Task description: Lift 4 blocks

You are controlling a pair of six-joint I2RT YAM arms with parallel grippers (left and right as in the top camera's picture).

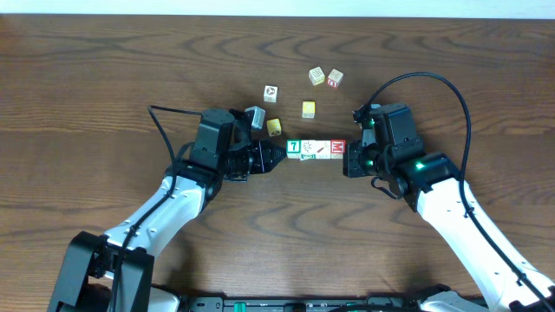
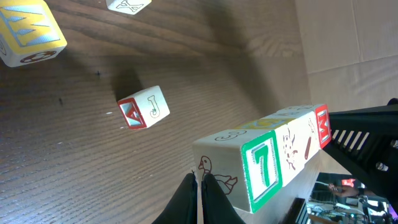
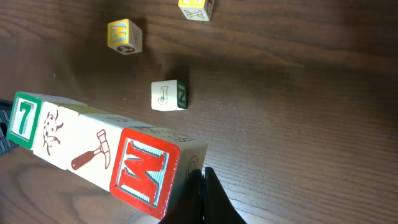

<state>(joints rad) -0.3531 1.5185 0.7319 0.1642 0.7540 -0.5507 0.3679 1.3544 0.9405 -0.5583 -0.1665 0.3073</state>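
Overhead, my left pincer (image 1: 279,153) and right pincer (image 1: 349,157), both clenched, reach inward, squeezing the row of blocks (image 1: 316,149) between their tips. Left wrist: the green 7 cube (image 2: 264,168) is at my fingertips. Right wrist: the red M cube (image 3: 144,171) touches mine.

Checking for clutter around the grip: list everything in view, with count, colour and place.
blocks: four, green "7", two white picture faces, red "M"; one row at table centre, pinched end to end between the grippers.
yellow cubes: two, yellow, just beyond the row.
white cube: one, white with a dark mark, farther back, left-arm side.
far cubes: two, one cream-yellow, one white with red, side by side, farthest back.
table: one, dark brown wood.
left gripper: one, black, shut, tip on the "7" end.
right gripper: one, black, shut, tip on the "M" end.
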